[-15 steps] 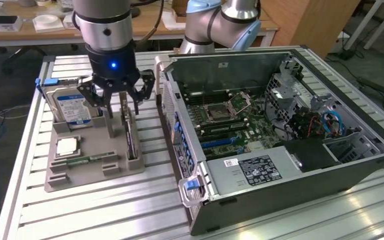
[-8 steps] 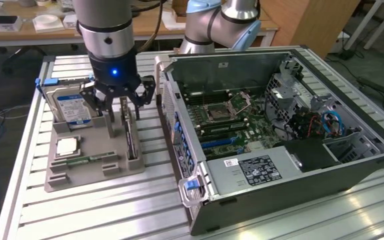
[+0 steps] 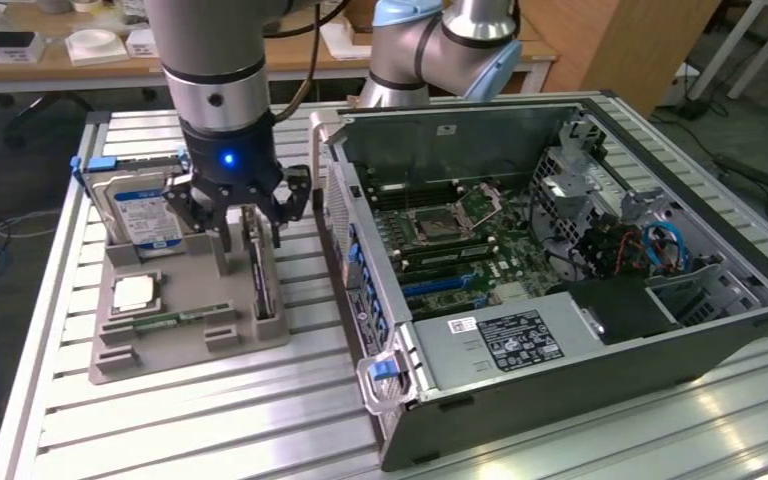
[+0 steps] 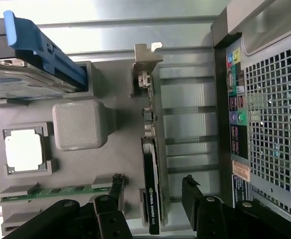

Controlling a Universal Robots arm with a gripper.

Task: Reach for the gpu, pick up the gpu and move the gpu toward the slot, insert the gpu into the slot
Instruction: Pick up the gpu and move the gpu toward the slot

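We judged the reach all but finished and the pick-up not yet begun. The gripper (image 4: 152, 183) hung over the grey holder (image 3: 184, 352), its jaws spread to either side of the gpu (image 4: 150, 196) with a gap on each side, touching nothing that we could see. The gpu stood on its long edge in a groove along the holder's side nearest the open computer case (image 3: 598, 340), its metal bracket at the holder's end where the hard drive (image 3: 137, 205) stood. The slot (image 3: 435, 286) lay on the motherboard inside that case, beyond the holder's case-side edge. The holder sat on the slatted tabletop (image 3: 157, 430). To our mind the grasp called for jaws centred over the thin card, closing squarely on its faces, then a straight lift clear of the groove.
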